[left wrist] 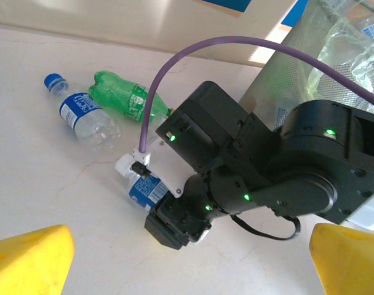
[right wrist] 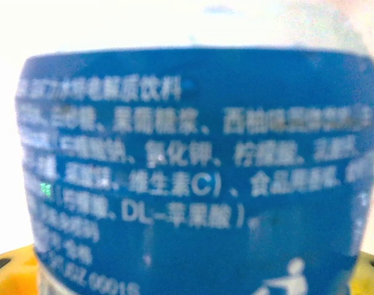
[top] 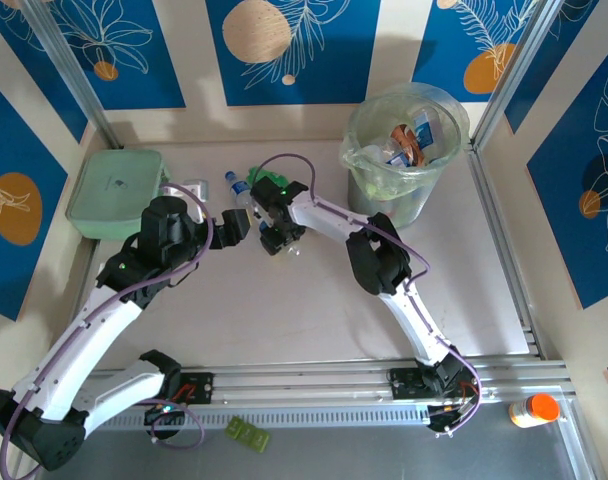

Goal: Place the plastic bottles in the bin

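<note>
The pale worktop [top: 284, 320] carries the bin [top: 404, 195] at its far right, already with several bottles inside. The left gripper [left wrist: 187, 261] hangs with its yellow fingers spread wide, nothing between them. The right gripper [top: 280, 240] is down over a white-capped bottle [left wrist: 143, 187] with a blue label, near the worktop's middle; whether it is pinching the bottle cannot be told. Just beyond lie a green bottle [left wrist: 122, 95] and a blue-capped clear bottle [left wrist: 85, 117].

Pale-green lidded box [top: 114, 192] at far left; orange-capped bottle [top: 532, 410] near right corner.
</note>
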You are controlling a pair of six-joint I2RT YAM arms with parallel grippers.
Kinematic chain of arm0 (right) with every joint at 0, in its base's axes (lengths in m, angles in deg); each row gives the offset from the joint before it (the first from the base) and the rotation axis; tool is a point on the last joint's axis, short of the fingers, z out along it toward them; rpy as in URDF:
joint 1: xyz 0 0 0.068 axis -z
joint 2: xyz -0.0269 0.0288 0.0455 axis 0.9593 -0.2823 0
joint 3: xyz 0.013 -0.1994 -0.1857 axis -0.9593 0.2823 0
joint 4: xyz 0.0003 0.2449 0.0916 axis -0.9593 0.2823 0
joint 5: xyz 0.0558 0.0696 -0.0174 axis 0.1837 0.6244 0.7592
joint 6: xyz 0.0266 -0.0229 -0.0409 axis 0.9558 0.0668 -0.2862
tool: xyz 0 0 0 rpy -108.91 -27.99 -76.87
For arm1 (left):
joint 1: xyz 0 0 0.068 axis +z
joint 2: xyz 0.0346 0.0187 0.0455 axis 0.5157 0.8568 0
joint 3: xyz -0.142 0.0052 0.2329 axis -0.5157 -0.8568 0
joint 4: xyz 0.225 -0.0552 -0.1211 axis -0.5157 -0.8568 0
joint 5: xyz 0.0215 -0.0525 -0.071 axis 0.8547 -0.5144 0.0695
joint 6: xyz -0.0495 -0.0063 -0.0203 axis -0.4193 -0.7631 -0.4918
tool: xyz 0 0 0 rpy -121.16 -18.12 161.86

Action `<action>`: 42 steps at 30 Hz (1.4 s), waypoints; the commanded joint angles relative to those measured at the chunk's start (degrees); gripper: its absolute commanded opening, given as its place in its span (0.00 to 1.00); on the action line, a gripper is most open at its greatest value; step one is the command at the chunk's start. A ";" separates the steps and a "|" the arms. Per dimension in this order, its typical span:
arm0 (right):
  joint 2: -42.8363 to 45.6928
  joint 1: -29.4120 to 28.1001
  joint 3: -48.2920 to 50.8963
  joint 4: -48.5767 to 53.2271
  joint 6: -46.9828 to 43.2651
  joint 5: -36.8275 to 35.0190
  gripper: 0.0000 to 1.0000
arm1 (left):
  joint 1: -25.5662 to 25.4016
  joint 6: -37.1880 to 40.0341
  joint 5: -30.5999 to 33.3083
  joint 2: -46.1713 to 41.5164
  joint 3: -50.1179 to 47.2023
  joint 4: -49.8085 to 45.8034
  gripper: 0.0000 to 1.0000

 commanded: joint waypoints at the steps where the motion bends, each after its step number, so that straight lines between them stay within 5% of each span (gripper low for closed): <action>1: 8.02 -0.93 2.69 -0.13 1.90 3.04 0.50 | -0.23 1.51 -0.06 -0.98 1.00 1.82 0.98; 16: 39.51 -3.67 28.53 -10.38 13.67 11.04 0.45 | -1.82 0.69 -12.64 -2.39 5.75 4.79 0.94; 25: 58.03 -4.37 37.74 -9.73 17.67 6.21 0.45 | -11.48 3.84 -12.95 8.41 18.04 -2.63 0.91; 34: 69.53 7.07 30.73 1.39 14.78 5.11 0.45 | -12.74 3.35 -13.91 15.07 22.62 -2.76 0.94; 42: 65.26 23.65 15.97 7.21 9.60 7.84 0.43 | -8.94 -4.37 -24.95 22.25 18.78 2.19 0.94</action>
